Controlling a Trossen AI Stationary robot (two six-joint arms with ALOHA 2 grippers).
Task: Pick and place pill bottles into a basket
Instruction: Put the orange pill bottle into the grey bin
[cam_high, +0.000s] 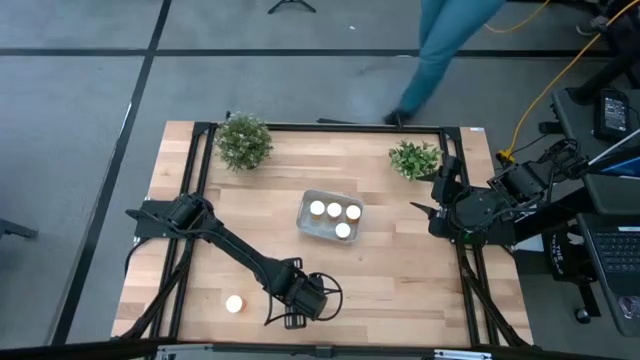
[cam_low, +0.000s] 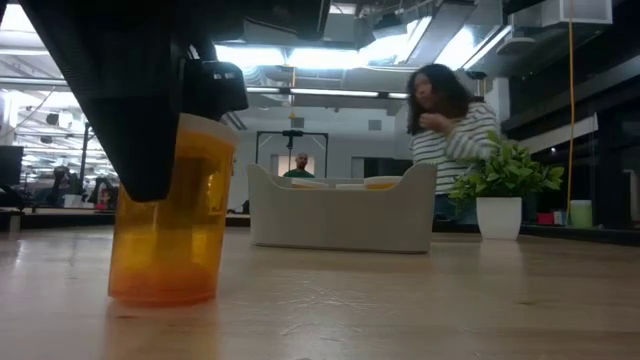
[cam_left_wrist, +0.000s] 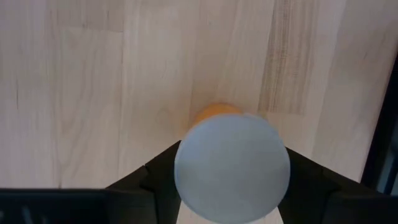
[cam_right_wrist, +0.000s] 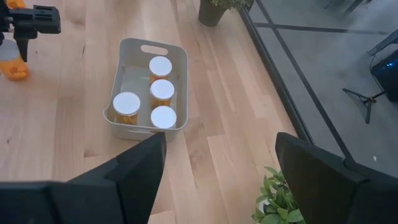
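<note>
Gripping a pill bottle (cam_low: 170, 215) upright on the table (cam_high: 400, 290), left end effector (cam_high: 300, 298) clenched

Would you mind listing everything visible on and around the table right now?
Orange-amber pill bottles with white caps: six; four in the basket, one loose at the near left, one gripped.
Pale grey-blue rectangular basket: one, table centre.
Green potted plants: two, far left and far right.
People: at least two, beyond the table.
Left gripper: shut on a bottle, near edge.
Right gripper: open, waiting at the right edge.
</note>
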